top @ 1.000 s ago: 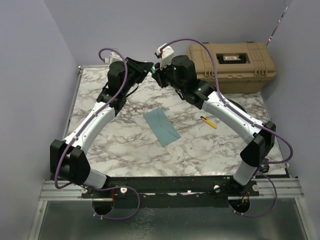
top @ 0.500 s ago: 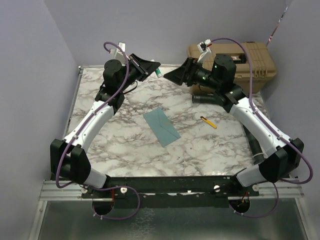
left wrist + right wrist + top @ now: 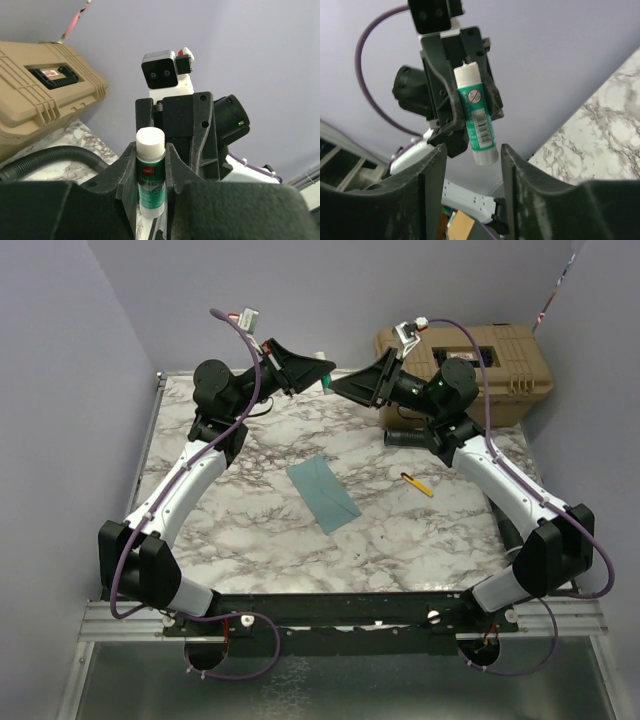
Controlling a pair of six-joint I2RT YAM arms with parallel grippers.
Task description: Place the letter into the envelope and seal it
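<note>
Soft, even light washes the marble counter, leaving only faint shadows; up close in the wrist views, the left tool and right tool loom dark and slightly blurred.

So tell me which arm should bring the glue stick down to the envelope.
Left. The left hand grips the glue stick, while the right hand is open and empty. The envelope lies flat between the arms.
</note>
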